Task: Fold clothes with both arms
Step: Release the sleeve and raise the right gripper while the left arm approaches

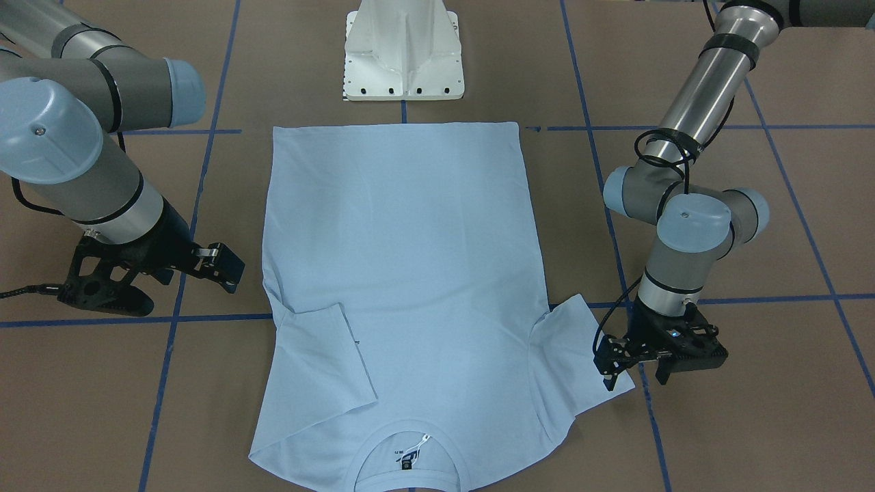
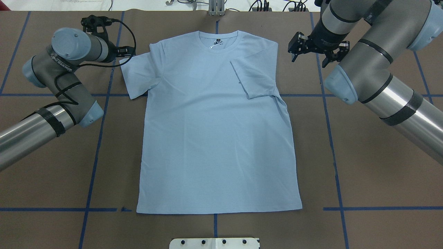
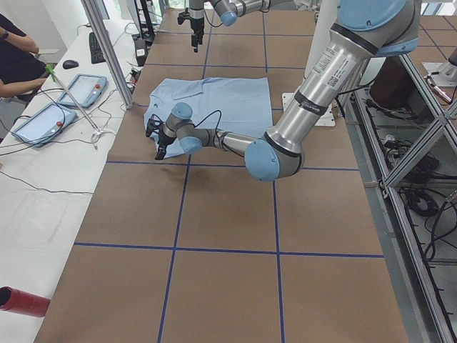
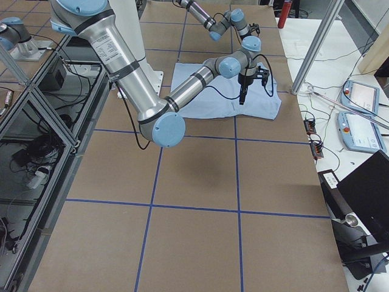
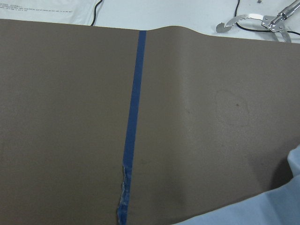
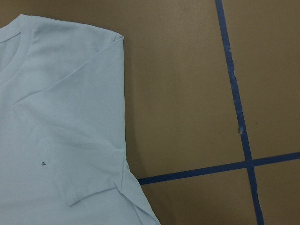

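One T-shirt (image 2: 214, 138) lay flat on the table (image 2: 363, 180), collar toward the far edge. Sleeve on the robot's right (image 2: 254, 77) was folded onto the chest; left sleeve (image 2: 138, 76) spread out. Left gripper (image 1: 632, 376) sat at that sleeve's edge, jaw state unclear. Right gripper (image 2: 313, 53) hung beside the shoulder, fingers apart, holding nothing.
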